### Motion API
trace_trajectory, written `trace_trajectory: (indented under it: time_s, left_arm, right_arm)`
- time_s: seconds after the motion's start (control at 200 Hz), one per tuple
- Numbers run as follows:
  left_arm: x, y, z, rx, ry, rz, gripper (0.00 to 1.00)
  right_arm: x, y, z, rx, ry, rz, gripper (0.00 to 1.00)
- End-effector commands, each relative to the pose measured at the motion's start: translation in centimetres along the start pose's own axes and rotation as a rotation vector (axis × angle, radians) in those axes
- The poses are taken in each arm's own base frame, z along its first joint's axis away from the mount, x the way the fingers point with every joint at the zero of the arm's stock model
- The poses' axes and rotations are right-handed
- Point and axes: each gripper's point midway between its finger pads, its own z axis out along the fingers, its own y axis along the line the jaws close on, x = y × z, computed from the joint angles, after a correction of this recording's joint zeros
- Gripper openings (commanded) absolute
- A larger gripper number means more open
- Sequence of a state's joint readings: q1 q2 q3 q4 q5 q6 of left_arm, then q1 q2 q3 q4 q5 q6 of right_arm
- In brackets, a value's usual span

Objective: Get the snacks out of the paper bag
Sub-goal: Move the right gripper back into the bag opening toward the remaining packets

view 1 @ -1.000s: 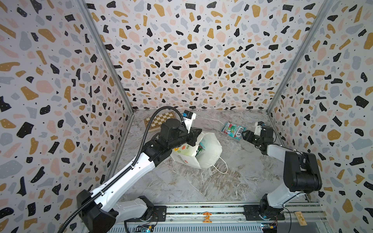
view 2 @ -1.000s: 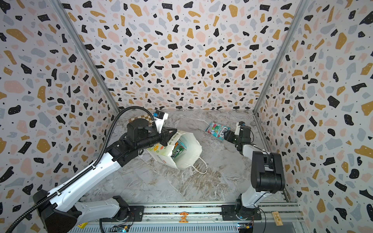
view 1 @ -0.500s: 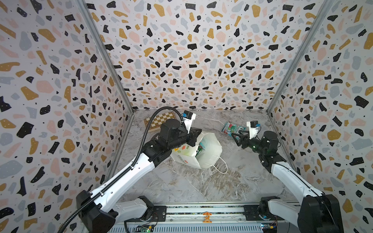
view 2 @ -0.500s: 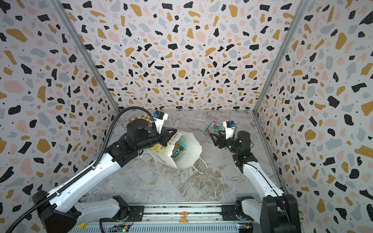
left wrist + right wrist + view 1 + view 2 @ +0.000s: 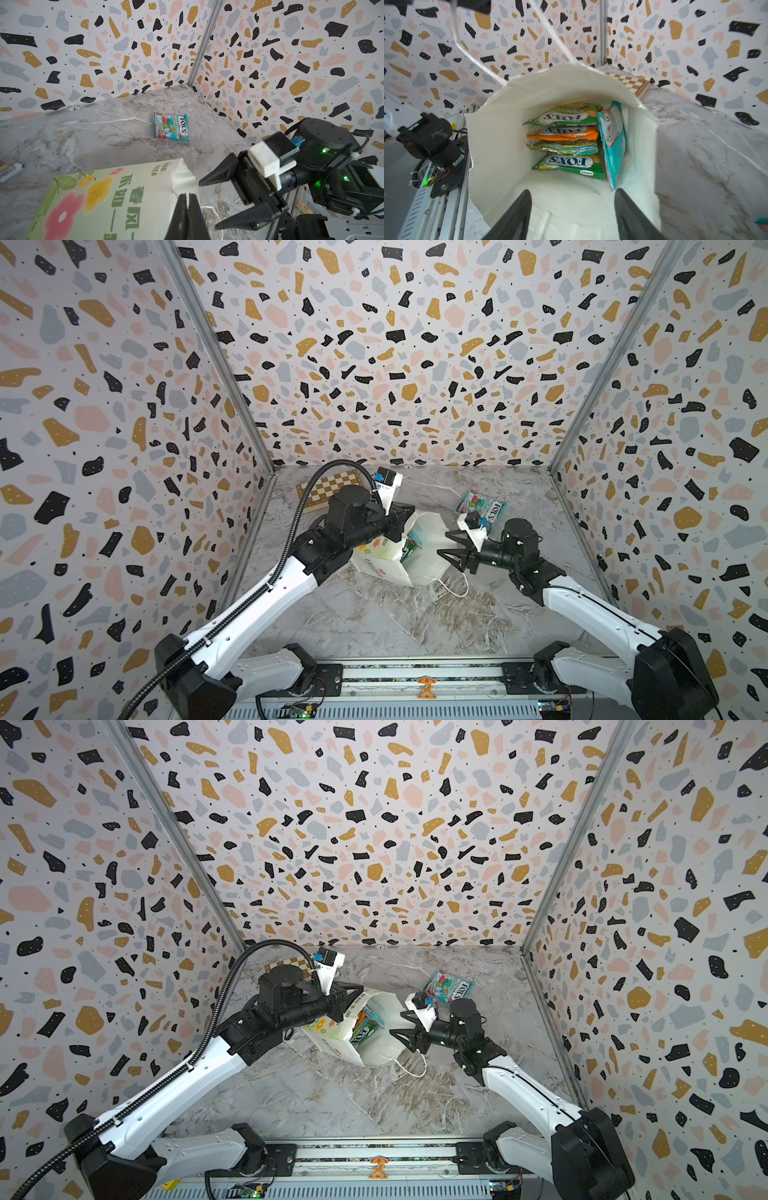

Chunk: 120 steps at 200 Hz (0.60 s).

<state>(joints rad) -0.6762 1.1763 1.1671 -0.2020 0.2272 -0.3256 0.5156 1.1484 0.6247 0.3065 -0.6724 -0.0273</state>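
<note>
It looked like a robotics lab test cell: terrazzo-print panel walls [image 5: 374, 344] on aluminium posts [image 5: 216, 364] boxed in a marble-look tabletop [image 5: 395, 614], and two white robot arms [image 5: 257, 605] stood bolted to a metal rail [image 5: 395, 672] beside bare circuit boards [image 5: 297, 711].

"FOX'S" readable on teal packet [image 5: 171, 127] on desk [image 5: 93, 133], also on upper green packet [image 5: 562, 118], orange packet [image 5: 562, 133], lower green packet [image 5: 569, 164] inside paper bag [image 5: 500, 135]. Bag print: "GOOD LUCK", green Chinese characters.
</note>
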Motion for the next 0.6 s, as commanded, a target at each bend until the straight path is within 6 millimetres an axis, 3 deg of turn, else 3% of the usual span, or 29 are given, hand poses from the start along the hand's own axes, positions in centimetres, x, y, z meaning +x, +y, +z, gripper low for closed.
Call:
trace_trajectory:
  time_s: [0.0,0.245,0.596]
  left_arm:
    - [-1.0,-0.8,-0.6,0.024,-0.042,0.02,0.0]
    - [-0.9,-0.7,-0.6,0.023,-0.04,0.02,0.0]
    - [-1.0,-0.8,-0.7,0.026,-0.042,0.022,0.0]
  right_arm:
    - [0.2,0.0,1.2,0.036,0.054,-0.071,0.65]
    - [2.9,-0.8,4.2,0.129,0.208,-0.147,0.65]
    - [3.9,-3.8,7.0,0.286,0.301,-0.208,0.61]
